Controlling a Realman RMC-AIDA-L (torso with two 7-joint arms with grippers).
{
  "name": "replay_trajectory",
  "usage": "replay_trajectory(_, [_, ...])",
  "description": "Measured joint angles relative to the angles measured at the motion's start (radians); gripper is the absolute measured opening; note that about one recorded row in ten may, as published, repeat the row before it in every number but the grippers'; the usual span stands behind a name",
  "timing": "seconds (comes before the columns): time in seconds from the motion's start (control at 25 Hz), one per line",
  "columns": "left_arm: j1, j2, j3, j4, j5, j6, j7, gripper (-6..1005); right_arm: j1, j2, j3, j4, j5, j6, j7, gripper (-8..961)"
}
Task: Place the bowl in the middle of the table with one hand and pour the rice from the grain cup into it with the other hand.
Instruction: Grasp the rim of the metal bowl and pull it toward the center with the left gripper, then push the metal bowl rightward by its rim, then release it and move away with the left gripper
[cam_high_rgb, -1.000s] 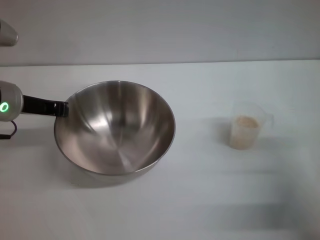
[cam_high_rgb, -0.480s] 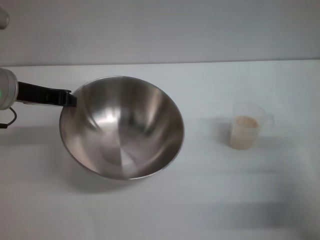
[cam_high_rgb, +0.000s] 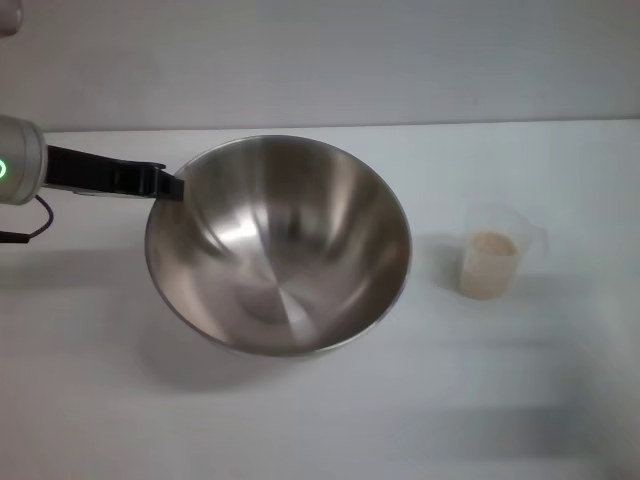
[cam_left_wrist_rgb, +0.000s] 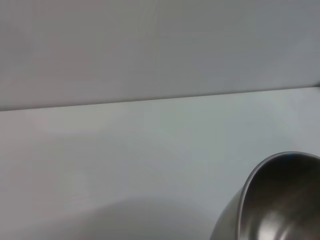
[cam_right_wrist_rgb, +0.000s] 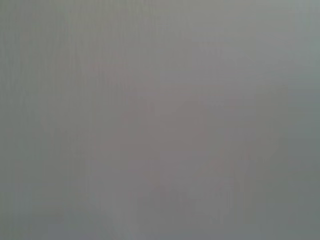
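Plain pale wall behind, wide white table in front, nothing else about. The left gripper reaches in from the table's left edge, its dark fingers clamped on the rim of the bowl at the bowl's far-left side. The bowl is tipped, mouth leaning toward the near edge, and it casts a shadow on the table underneath, so I'd say it's lifted off the surface, not resting. It sits a bit left of the table's middle. The left wrist view catches only a curve of the bowl's rim over bare table.

The grain cup stands upright toward the right edge, well apart from the bowl, rice filling a good part of it. Right gripper not in view; its wrist view shows just blank grey, so it's prob. parked off the table.

Step in hand, as I read it: carry the bowl to the middle and set it down. To do it well: keep the pinch on the rim firm, since a one-sided hold on a wide bowl wants to swing; level it before lowering; put it down flat w/ no drop, then let go only once it's settled so it doesn't rock or skid. Stop short of the cup, leave room for the other arm to reach it.

No brand, label or writing readable anywhere; any marks on the cup are too faint to tell. Only a green light on the left arm near the left edge.
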Motion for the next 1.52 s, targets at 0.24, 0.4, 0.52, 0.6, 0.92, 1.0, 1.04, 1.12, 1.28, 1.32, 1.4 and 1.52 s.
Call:
replay_trajectory(0.24, [-0.039,-0.004,0.006,0.058,-0.021,0.006,0.008,42,-0.002,0.000,0.000,0.000,0.000,0.000,0.000,675])
replay_trajectory(0.4, [-0.055,-0.006,0.017,0.088,-0.034,0.025,0.009,42,-0.007,0.001,0.000,-0.001,0.000,0.000,0.000,675])
replay_trajectory(0.52, [-0.064,-0.007,0.037,0.114,-0.049,0.047,0.009,42,-0.010,0.001,0.000,-0.002,0.000,0.000,0.000,675])
replay_trajectory(0.6, [-0.069,-0.007,0.053,0.133,-0.057,0.065,0.009,42,-0.011,0.001,0.000,-0.003,0.000,-0.001,0.000,675])
replay_trajectory(0.92, [-0.093,-0.007,0.117,0.203,-0.074,0.148,0.009,42,-0.012,0.000,0.000,-0.005,0.000,-0.002,0.000,675])
replay_trajectory(1.0, [-0.093,-0.007,0.123,0.206,-0.074,0.154,0.009,41,-0.012,0.000,0.000,-0.005,0.000,-0.002,0.000,675])
replay_trajectory(1.04, [-0.093,-0.007,0.126,0.211,-0.074,0.160,0.009,41,-0.012,0.000,0.000,-0.005,0.000,-0.002,0.000,675])
replay_trajectory(1.12, [-0.093,-0.007,0.129,0.222,-0.074,0.171,0.009,41,-0.012,-0.001,0.000,-0.005,0.000,-0.002,0.000,675])
replay_trajectory(1.28, [-0.092,-0.006,0.135,0.235,-0.070,0.192,0.012,41,-0.012,-0.001,0.000,-0.005,0.000,-0.002,0.000,675])
replay_trajectory(1.32, [-0.092,-0.005,0.135,0.240,-0.069,0.194,0.017,41,-0.012,-0.001,0.000,-0.005,0.000,-0.002,0.000,675])
replay_trajectory(1.4, [-0.092,-0.005,0.136,0.245,-0.068,0.196,0.021,41,-0.012,-0.001,0.000,-0.005,0.000,-0.002,0.000,675])
replay_trajectory(1.52, [-0.092,-0.004,0.136,0.250,-0.066,0.201,0.023,41,-0.012,-0.001,0.000,-0.005,0.000,-0.003,0.000,674])
